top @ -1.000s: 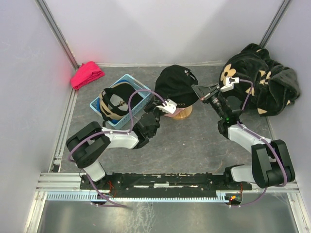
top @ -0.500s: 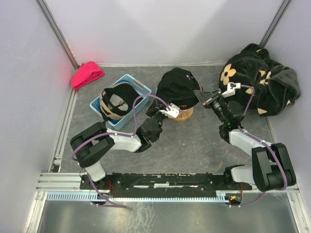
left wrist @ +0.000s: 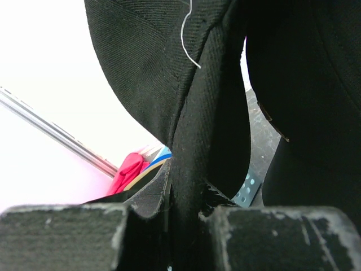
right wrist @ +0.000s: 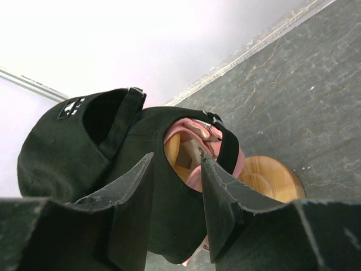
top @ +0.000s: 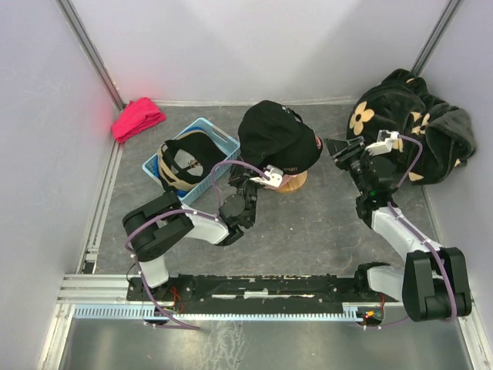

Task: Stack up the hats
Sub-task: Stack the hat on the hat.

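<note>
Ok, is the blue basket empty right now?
No, a black and tan hat lies inside the blue basket.

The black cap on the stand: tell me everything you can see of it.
The black cap is soft twill with small white lettering and a loose white thread. It sits over a pink cap, which shows through its rear strap opening, and both rest on a round wooden stand. The left hand is shut on its lower edge. The right hand is open beside it and appears clear of it.
</note>
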{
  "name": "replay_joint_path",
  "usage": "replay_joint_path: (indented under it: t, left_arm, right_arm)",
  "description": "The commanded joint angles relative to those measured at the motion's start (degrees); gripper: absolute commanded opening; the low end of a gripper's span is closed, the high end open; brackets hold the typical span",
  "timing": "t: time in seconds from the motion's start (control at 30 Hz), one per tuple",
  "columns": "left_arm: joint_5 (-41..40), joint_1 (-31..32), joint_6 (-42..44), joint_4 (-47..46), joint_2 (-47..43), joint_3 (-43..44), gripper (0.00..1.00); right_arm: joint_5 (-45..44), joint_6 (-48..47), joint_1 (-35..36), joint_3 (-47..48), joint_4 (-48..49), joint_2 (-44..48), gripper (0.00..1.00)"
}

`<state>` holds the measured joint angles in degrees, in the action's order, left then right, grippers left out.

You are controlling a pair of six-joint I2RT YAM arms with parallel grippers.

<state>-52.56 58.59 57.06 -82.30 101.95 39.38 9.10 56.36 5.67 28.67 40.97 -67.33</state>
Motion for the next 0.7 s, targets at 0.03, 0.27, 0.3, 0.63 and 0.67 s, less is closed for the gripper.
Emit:
replay_joint_path:
  t: [0.03,0.27,0.3,0.63,0.67]
  left_arm:
    - [1.0,0.9,4.1,-9.3,0.1,1.5,0.03]
    - [6.3,1.7,3.1,-11.5,-1.7,-0.4,0.03]
    - [7.6,1.9,2.0,-11.6,-2.2,-0.9,0.03]
    - [15.1,1.7,-1.7,-10.2,-4.8,-2.6,0.03]
    - [15.5,1.6,-1.7,-9.9,-4.7,-2.5,0.03]
  right_arm:
    - [-1.9,-8.4,0.1,8.4,-12.1,2.9,0.47]
    - [0.5,-13.5,0.1,20.4,-24.7,-1.0,0.52]
    - [1.0,-13.3,0.1,21.5,-24.9,-1.8,0.53]
    - [4.6,-17.5,1.8,30.7,-32.1,-7.5,0.54]
    - [4.6,-18.6,2.2,31.9,-33.5,-8.2,0.55]
